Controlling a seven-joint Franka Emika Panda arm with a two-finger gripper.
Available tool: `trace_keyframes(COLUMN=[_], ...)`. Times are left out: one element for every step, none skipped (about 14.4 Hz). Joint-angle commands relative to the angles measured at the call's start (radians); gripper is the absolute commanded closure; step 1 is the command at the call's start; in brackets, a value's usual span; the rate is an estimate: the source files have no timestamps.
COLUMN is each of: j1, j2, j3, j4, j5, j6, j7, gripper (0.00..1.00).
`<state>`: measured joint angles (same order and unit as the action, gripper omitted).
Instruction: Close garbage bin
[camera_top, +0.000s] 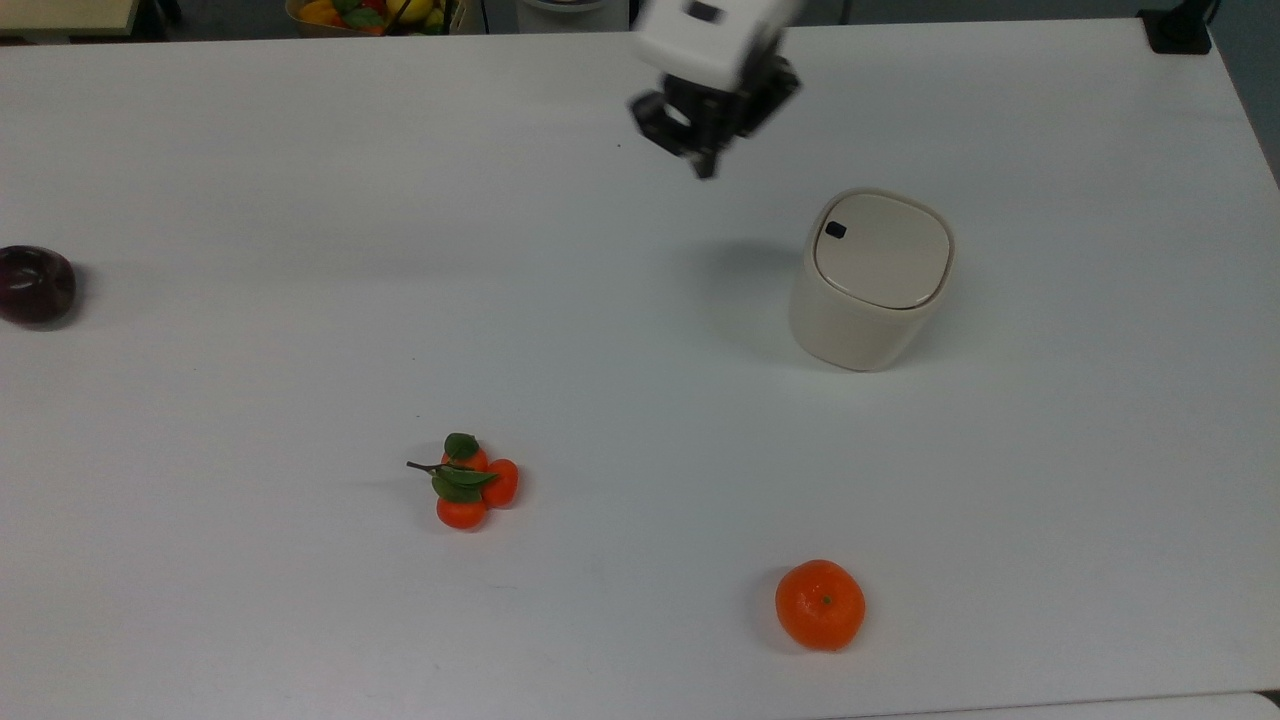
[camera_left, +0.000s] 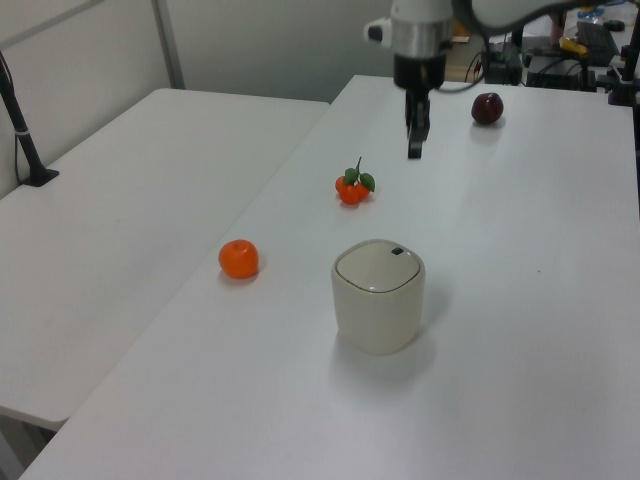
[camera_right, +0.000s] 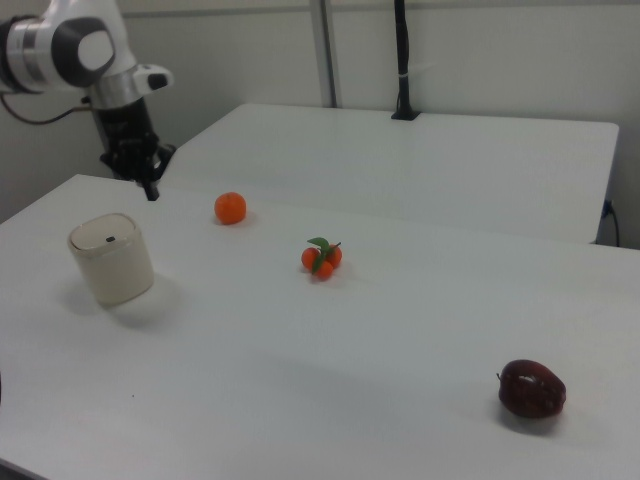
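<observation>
One risk remained: the garbage bin (camera_top: 870, 280), off to one side of the empty, seemingly closed claw (camera_top: 706, 160), might not have latched.

No readable text, labels, brands or numbers on anything in the top, left or right views.

White table (camera_top: 300, 250) carries garbage bin (camera_top: 868, 285), lid shut, toward far right edge in top view; orange (camera_top: 820, 604) near front edge; tangerine cluster (camera_top: 466, 482) mid-surface; dark apple (camera_top: 35, 284) at left edge.
</observation>
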<state>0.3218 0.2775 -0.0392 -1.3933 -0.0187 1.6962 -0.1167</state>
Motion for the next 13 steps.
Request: trace_keyframes(j1=[-0.101, -0.128, -0.151, -0.173, -0.191, -0.210, -0.225, -0.231, -0.231, -0.234, -0.239, -0.242, -0.242], j2=[-0.093, -0.112, -0.129, -0.138, -0.147, -0.155, -0.158, -0.158, -0.158, -0.158, -0.158, -0.158, -0.156], j3=[0.001, 0.001, 0.001, 0.001, 0.002, 0.002, 0.004, 0.004, 0.002, 0.002, 0.002, 0.002, 0.002], j4=[-0.019, -0.021, -0.026, -0.027, -0.027, -0.027, -0.029, -0.029, -0.029, -0.027, -0.027, -0.027, -0.029], j5=[-0.020, -0.033, -0.046, -0.055, -0.063, -0.063, -0.061, -0.061, -0.063, -0.061, -0.063, -0.063, -0.067], j6=[-0.134, -0.160, -0.187, -0.210, -0.227, -0.228, -0.228, -0.230, -0.227, -0.219, -0.214, -0.211, -0.210], j7=[0.049, 0.061, 0.071, 0.072, 0.071, 0.071, 0.071, 0.072, 0.074, 0.075, 0.072, 0.074, 0.072], gripper=[1.00, 1.00, 1.00, 1.00, 1.00, 1.00, 1.00, 0.97, 0.94, 0.82, 0.57, 0.31, 0.12])
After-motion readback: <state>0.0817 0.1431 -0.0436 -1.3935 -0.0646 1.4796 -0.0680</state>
